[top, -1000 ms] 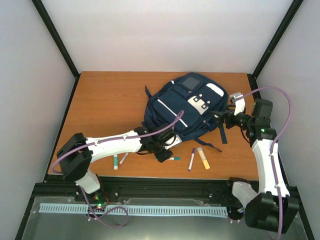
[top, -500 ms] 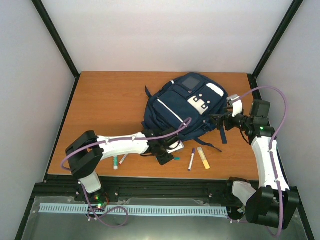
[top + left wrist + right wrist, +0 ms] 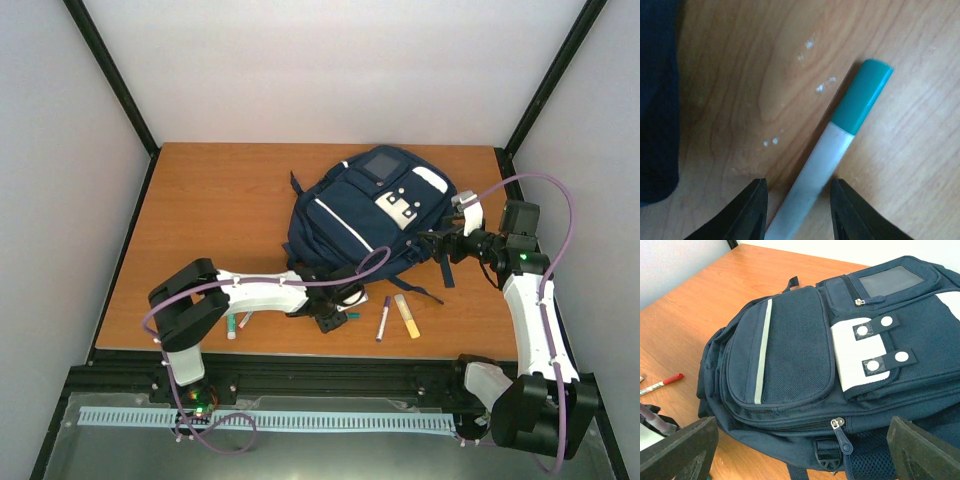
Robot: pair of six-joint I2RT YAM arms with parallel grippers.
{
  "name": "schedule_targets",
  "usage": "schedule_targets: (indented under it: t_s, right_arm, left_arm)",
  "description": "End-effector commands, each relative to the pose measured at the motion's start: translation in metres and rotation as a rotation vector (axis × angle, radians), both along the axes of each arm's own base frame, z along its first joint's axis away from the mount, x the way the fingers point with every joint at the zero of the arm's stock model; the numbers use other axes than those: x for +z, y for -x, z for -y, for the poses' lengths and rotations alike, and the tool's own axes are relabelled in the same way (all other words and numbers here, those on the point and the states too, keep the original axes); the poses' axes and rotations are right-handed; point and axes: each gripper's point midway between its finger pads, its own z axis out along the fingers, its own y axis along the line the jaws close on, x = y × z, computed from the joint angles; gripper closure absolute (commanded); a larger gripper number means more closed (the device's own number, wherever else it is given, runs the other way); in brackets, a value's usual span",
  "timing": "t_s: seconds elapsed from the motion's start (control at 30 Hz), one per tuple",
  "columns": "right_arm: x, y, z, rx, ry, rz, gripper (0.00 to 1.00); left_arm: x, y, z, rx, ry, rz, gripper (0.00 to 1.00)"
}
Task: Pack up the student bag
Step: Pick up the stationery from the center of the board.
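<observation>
At the near edge of the wooden tabletop (image 3: 210,200), the left pincer (image 3: 799,212) has dropped from beside the bag's near corner down onto the white marker with the teal cap (image 3: 837,140). Its fingers are spread and stand one on each side of the marker's barrel, not yet pressed onto it. A second ago it hung further from the edge, with the marker showing clear of it. The arm has folded its elbow inward to get there. I read this as the pick of the first item to pack being lined up, with only the squeeze left to do.

Just to the right lie a purple marker (image 3: 384,318) and a yellow highlighter (image 3: 407,315), and to the left a green-tipped stick (image 3: 231,322) and a red pen (image 3: 246,317), all untouched on the wood.

Beyond them, at the middle of the tabletop towards its right, the large navy-blue fabric backpack with white stripe trim (image 3: 365,215) lies flat, front pockets up, and has not shifted. The zips seen from the right wrist look closed.

At its right side the right pincer (image 3: 802,455) has edged a little closer to the bag, spread wide and empty, so opening a compartment seems not yet begun
</observation>
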Motion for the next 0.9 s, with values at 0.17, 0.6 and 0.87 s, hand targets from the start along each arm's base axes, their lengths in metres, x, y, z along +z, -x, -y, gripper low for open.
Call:
schedule_targets:
  t_s: [0.17, 0.6, 0.87]
  right_arm:
    - [0.006, -0.001, -0.002, 0.033, -0.003, 0.018, 0.07]
    - [0.006, -0.001, -0.004, 0.044, -0.008, 0.014, 0.08]
    - [0.002, -0.012, 0.008, -0.047, 0.001, -0.019, 0.03]
  left_arm:
    - [-0.011, 0.002, 0.004, -0.002, 0.002, 0.009, 0.70]
    - [-0.009, 0.012, -0.007, 0.040, -0.071, -0.023, 0.91]
    - [0.045, 0.006, 0.012, 0.111, 0.107, -0.001, 0.92]
